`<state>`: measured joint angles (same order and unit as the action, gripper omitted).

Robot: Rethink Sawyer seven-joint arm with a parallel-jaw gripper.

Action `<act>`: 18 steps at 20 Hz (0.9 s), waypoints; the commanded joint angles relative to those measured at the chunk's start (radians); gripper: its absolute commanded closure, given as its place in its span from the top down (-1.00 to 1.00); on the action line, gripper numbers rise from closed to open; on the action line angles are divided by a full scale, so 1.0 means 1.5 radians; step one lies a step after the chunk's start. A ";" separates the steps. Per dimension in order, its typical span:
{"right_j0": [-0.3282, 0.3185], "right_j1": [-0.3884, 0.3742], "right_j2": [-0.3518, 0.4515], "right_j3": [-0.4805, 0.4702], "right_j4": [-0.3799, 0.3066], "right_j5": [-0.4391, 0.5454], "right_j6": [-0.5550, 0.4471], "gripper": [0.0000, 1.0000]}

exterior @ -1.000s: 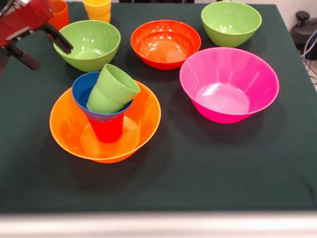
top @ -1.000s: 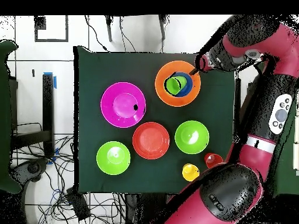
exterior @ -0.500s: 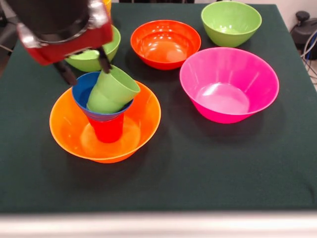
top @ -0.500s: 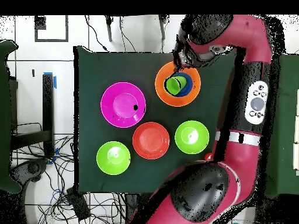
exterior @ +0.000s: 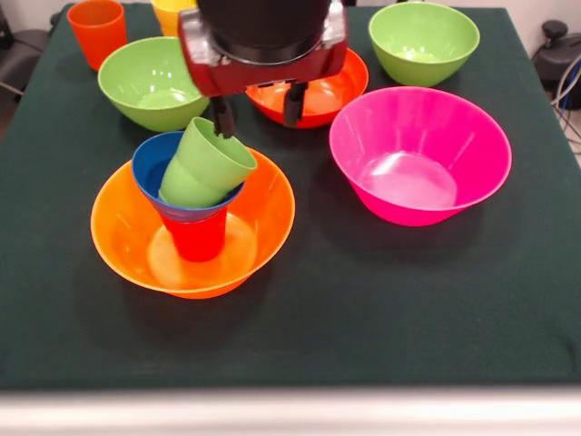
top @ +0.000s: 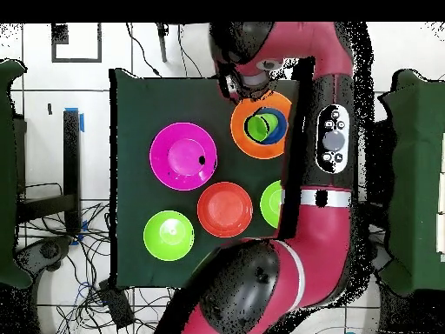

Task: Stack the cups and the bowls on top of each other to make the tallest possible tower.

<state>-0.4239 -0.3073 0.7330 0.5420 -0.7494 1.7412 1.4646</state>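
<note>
- The pincer [exterior: 257,109] hangs open and empty, its two dark fingers spread apart. The left finger in the front view sits just at the upper rim of the tilted light green cups [exterior: 207,164].
- Left of the pincer in the front view stand an orange cup [exterior: 96,30] and a light green bowl [exterior: 156,80]; a yellow cup [exterior: 172,14] peeks out beside the wrist.
- Behind the fingers lies the red-orange bowl [exterior: 318,91], partly hidden by the gripper body.
- Right of it are the second light green bowl [exterior: 424,41] and the large pink bowl [exterior: 419,153].
- The tower [exterior: 195,195] stands below and left of the pincer: a red cup [exterior: 197,238] upright in the large orange bowl [exterior: 136,245], the small blue bowl [exterior: 156,163] on top, green cups leaning inside it.
- Since half a second ago the pincer has shifted rightward across the tower; the tower itself looks unchanged.
</note>
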 commanded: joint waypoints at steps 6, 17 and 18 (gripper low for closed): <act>0.003 -0.032 -0.095 0.100 0.012 -0.052 0.087 1.00; 0.005 -0.032 -0.125 0.121 0.034 -0.098 0.075 1.00; 0.008 -0.029 -0.127 0.118 0.032 -0.102 0.072 1.00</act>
<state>-0.4206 -0.3599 0.5959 0.6137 -0.6998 1.6752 1.5078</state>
